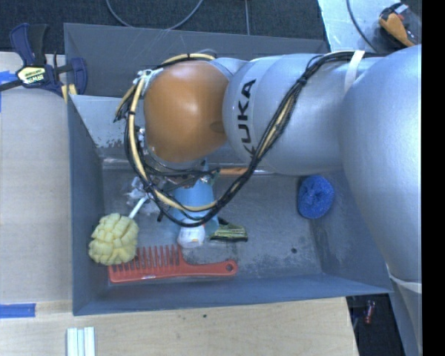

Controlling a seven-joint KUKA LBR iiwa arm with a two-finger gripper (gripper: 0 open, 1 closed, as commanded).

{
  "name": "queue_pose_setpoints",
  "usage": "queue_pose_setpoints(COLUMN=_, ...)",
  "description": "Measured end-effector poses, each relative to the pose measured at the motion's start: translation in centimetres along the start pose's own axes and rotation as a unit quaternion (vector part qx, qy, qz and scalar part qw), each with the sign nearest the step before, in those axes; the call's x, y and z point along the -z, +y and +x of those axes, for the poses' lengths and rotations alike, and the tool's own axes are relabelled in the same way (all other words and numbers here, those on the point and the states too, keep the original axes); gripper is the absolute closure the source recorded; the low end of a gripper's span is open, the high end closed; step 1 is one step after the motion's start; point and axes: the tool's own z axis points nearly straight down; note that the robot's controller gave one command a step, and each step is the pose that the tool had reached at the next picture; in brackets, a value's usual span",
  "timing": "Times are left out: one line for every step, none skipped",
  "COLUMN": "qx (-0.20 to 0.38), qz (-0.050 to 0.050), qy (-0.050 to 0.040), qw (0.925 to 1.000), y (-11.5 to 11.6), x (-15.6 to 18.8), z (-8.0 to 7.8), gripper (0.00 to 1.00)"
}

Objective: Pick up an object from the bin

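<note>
The gripper (176, 190), spread or closed I could not tell, hung over seemingly a light, slippery pale-blue bottle (196, 202), best pinched mid-body.

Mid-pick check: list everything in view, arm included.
brush: one, pale yellow knobby head, white handle, lower left of bin
comb: one, red, along the lower wall
bottle: one, light blue, white cap, centre, under the wrist
scrubber: one, blue, right, beside the arm
small item: one, dark and yellowish, right of the bottle's cap
bin: one, grey
arm: one, silver, from the right
wrist cover: one, orange, cabled
</note>
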Motion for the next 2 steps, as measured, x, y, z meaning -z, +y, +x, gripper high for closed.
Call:
queue_pose_setpoints(qx=-0.001, qz=0.001, qy=-0.0019, qw=1.0, y=-0.1, x=0.8, z=-0.1, gripper=1.0)
queue_pose_setpoints(qx=-0.002, qz=-0.001, qy=-0.0002, qw=1.0, y=0.0, x=3.5, z=-0.1, gripper=1.0)
